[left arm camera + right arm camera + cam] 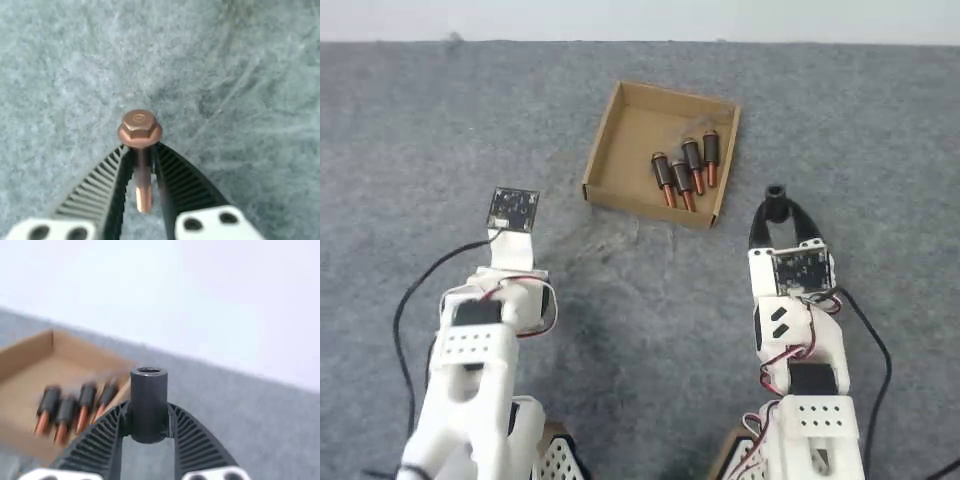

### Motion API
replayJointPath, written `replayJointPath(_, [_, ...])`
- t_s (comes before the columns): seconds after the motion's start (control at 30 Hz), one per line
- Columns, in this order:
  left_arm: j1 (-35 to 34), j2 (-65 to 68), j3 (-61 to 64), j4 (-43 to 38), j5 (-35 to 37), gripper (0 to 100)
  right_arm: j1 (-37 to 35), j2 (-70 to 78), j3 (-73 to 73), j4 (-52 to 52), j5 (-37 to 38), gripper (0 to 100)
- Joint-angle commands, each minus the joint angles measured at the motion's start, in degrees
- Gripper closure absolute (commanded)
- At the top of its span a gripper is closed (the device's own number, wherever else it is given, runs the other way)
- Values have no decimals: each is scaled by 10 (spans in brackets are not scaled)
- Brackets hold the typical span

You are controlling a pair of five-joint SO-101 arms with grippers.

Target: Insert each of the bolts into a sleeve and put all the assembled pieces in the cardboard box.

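Observation:
My left gripper (pixel 142 152) is shut on a copper bolt (pixel 140 131), its hex head past the fingertips, above the grey carpet. In the high view the left arm's wrist board (pixel 513 208) sits left of the cardboard box (pixel 610 140). My right gripper (pixel 148 422) is shut on a black sleeve (pixel 148 397) held upright with its open end up. In the high view the right gripper (pixel 778 222) with the sleeve (pixel 776 192) is just right of the box's near corner. Several assembled pieces (pixel 686 168) lie in the box, and they also appear in the right wrist view (pixel 75 407).
Grey carpet (pixel 650 300) covers the table between the two arms and in front of the box. A white wall (pixel 200 300) stands behind the table. Cables (pixel 420 290) trail beside each arm base.

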Motion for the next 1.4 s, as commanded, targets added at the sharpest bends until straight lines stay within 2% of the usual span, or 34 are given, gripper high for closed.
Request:
replayJointPath(0.0, [-2, -72, 13, -13, 2, 989, -7, -9, 7, -62, 1, 992])
replayJointPath(0.33, [-43, -172, 59, 4, 2, 989, -76, -10, 6, -55, -3, 992])
replayJointPath(0.5, [-46, -200, 62, 36, 2, 989, -84, -9, -19, -50, -119, 992])
replayJointPath(0.63, [-46, -215, 73, 35, 2, 989, -88, 2, -34, -51, -133, 992])
replayJointPath(1.23, [-46, -226, 80, 34, 2, 989, -81, 393, -262, -56, -139, 992])
replayJointPath(1.3, [-46, -226, 80, 34, 2, 989, -81, 435, -280, -56, -161, 992])
replayJointPath(1.37, [-46, -226, 80, 33, 2, 989, -81, 477, -295, -66, -220, 992])
